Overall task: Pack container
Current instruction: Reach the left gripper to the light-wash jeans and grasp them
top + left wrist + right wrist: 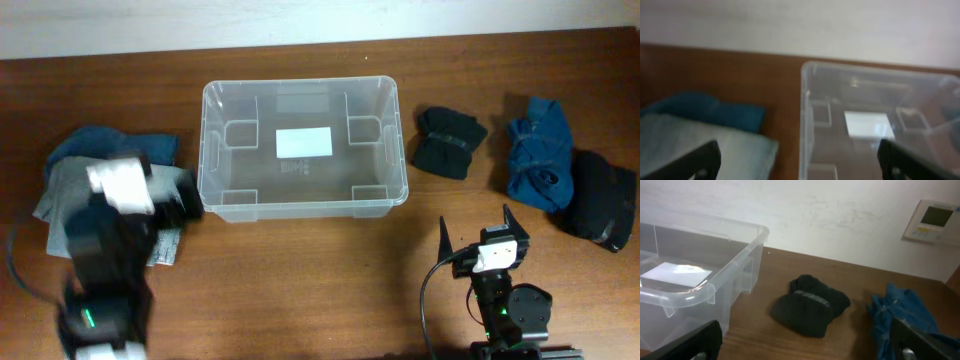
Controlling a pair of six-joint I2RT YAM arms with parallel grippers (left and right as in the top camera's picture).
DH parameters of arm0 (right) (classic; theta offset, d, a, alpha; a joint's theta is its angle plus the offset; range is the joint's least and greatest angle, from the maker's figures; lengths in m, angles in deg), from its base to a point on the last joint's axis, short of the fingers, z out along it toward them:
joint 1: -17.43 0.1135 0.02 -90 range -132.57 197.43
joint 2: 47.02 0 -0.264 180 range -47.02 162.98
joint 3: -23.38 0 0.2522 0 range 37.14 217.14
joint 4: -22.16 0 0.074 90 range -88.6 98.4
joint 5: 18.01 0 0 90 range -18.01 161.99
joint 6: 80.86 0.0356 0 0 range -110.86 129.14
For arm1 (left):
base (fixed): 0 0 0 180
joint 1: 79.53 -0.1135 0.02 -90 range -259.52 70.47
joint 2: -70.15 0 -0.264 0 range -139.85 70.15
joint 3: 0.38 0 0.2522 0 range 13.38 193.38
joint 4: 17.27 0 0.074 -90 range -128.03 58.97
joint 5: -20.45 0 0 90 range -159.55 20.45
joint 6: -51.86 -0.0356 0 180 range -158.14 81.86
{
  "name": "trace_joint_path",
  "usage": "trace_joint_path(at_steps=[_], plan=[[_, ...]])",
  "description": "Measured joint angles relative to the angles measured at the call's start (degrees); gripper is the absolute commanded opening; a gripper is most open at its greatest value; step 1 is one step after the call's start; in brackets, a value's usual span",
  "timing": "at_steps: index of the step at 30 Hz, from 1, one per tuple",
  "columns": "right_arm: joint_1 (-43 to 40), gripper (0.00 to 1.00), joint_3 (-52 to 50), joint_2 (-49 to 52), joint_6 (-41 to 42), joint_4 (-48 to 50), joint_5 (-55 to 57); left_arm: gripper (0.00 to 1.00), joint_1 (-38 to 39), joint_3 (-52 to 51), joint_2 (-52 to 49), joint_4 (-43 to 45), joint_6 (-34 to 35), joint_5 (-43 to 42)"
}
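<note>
The container point(215, 150) is standing open side up on the table point(300, 290). Just left of the container, the left gripper point(175, 200) is hovering over a grey cloth point(60, 190), fingers spread and gripping nothing. In front of the container's right corner, the right gripper point(478, 230) is hanging spread too. A black bundle point(450, 140) and a blue garment point(538, 150) are lying right of the container.

Clear container point(204, 140) w/ white label point(303, 142). Brown table point(300, 290), wood grain. Left: blue cloth point(95, 140), grey cloth point(62, 188) (both plain). Right: black bundle point(448, 140), blue garment point(538, 150), black cloth point(600, 205).
</note>
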Motion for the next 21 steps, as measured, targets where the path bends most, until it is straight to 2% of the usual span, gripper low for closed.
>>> trace_joint_path(at_steps=[3,7,13,16,18,21], plan=[[0.0,0.98,0.0,0.0,0.0,0.1,0.0,1.00,-1.9,14.6,-13.7,-7.3,0.0,-3.0],[0.0,0.98,0.0,0.0,0.0,0.0,0.0,1.00,-2.2,26.3,-25.7,-15.5,0.0,-6.8],[0.0,0.99,0.0,0.0,0.0,0.0,0.0,1.00,-4.5,29.2,-34.2,-20.4,2.0,-7.6],[0.0,0.98,0.0,0.0,0.0,0.0,0.0,1.00,-10.1,29.1,-35.5,-25.4,9.6,-6.5],[0.0,0.98,0.0,0.0,0.0,0.0,0.0,1.00,-16.7,29.2,-35.6,-27.4,14.8,-6.4],[0.0,0.98,0.0,0.0,0.0,0.0,0.0,1.00,-24.6,29.1,-35.6,-29.0,18.7,-7.9]])
